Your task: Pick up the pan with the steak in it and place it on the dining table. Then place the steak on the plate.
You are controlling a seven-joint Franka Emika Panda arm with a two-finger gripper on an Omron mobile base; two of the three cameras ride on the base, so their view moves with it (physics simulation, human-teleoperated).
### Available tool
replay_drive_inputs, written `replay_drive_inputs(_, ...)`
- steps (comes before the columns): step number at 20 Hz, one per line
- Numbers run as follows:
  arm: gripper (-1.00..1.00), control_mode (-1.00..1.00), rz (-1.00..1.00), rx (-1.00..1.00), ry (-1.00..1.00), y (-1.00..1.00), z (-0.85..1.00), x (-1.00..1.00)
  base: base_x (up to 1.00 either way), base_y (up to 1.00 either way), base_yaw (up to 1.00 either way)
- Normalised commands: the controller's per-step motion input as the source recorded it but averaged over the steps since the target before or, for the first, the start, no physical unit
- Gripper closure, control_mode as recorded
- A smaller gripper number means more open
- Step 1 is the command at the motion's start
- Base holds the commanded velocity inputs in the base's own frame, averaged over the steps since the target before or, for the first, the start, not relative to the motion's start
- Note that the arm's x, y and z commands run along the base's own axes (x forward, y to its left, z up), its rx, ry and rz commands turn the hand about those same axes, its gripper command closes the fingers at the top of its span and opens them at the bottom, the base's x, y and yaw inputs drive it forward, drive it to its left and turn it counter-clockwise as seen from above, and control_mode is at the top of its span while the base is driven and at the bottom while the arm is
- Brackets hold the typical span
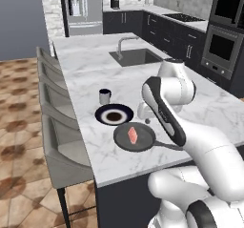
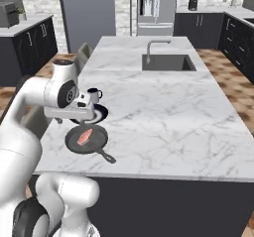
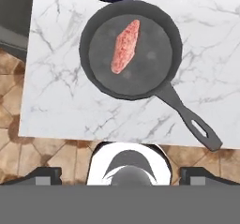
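Note:
The dark pan (image 3: pixel 150 54) rests on the marble dining table (image 2: pixel 163 107) near its front edge, with its long handle (image 3: pixel 192 120) pointing toward the robot. The pinkish steak (image 3: pixel 125 46) lies in the pan's middle. Just beyond the pan sits the black-rimmed plate (image 1: pixel 114 115), touching or nearly touching the pan's rim. My gripper (image 3: pixel 121 175) hovers above the pan and looks straight down on it. Its fingertips (image 3: pixel 44 174) stand wide apart, open and holding nothing. In the right base view the hand (image 2: pixel 83 107) hangs over the pan (image 2: pixel 96 139) and partly hides the plate (image 2: pixel 100 114).
A small light mug with a dark rim (image 1: pixel 105 96) stands just behind the plate. Farther back the sink (image 1: pixel 136 57) and faucet (image 1: pixel 121 45) are set into the table. Grey stools (image 1: pixel 57 127) line its left side. The table's front edge runs close below the pan.

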Motion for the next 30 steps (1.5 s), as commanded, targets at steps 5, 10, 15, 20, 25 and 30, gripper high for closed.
replay_drive_inputs(5,-1.00,-1.00,-0.11,-0.10,0.00,0.25,-0.24,0.68,0.00,0.00,0.00)
replay_drive_inputs(10,-1.00,-1.00,0.00,-0.01,0.01,0.03,-0.11,0.03,0.00,0.00,0.00)
replay_drive_inputs(15,-1.00,-1.00,0.00,-0.01,0.01,0.00,-0.27,0.00,0.00,0.00,0.00)
replay_drive_inputs(20,-1.00,-1.00,0.00,0.00,0.00,0.00,-0.37,0.07,0.00,0.00,0.00)
replay_drive_inputs(25,-1.00,-1.00,-0.02,0.00,0.00,0.00,-0.41,0.20,0.00,0.00,0.00)
replay_drive_inputs(30,-1.00,-1.00,-0.03,-0.01,0.00,0.02,-0.36,0.33,0.00,0.00,0.00)
